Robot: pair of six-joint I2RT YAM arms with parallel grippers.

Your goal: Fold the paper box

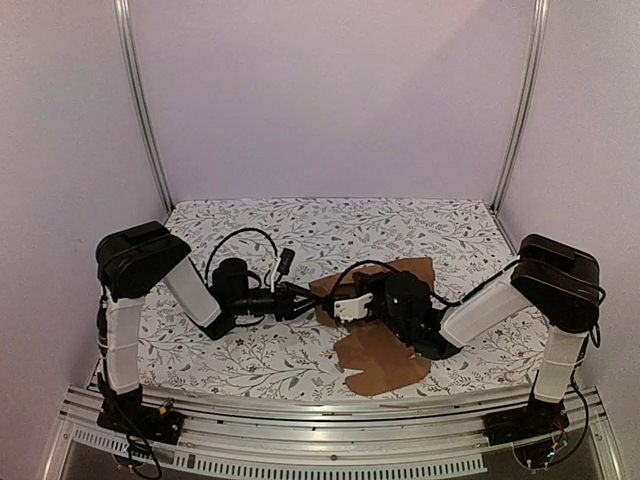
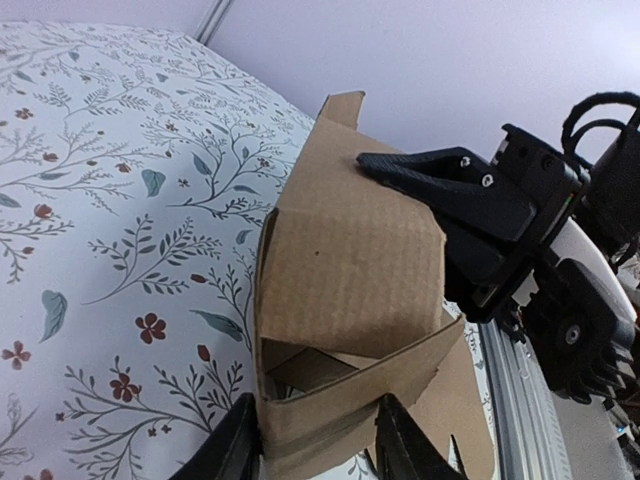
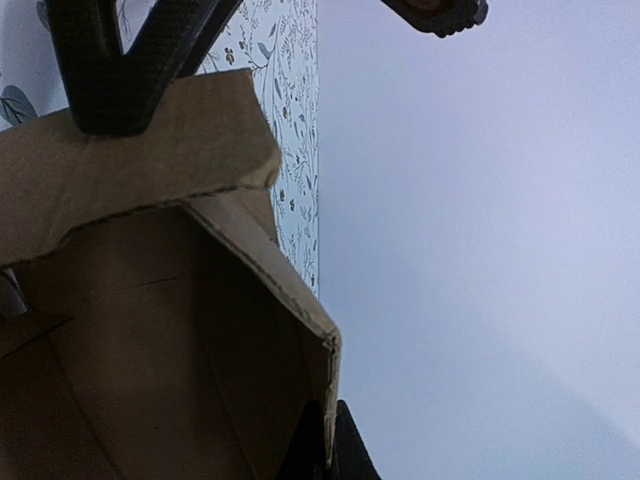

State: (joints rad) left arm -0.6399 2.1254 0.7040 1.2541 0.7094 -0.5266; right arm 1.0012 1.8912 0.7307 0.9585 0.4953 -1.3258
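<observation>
The left fingers (image 2: pixel 400 450) squeeze the paper box (image 2: pixel 350 270) between them; the right fingers (image 3: pixel 340 458) pinch its top flap tight.

Soft, even, pinkish light with faint shadows; in the right wrist view the paper box (image 3: pixel 150 330) looks shaded, slightly blurred.

Both arms reach inward; left gripper (image 2: pixel 312 445) half-closed, maybe gripping; right gripper (image 3: pixel 325 445) pinched shut.
</observation>
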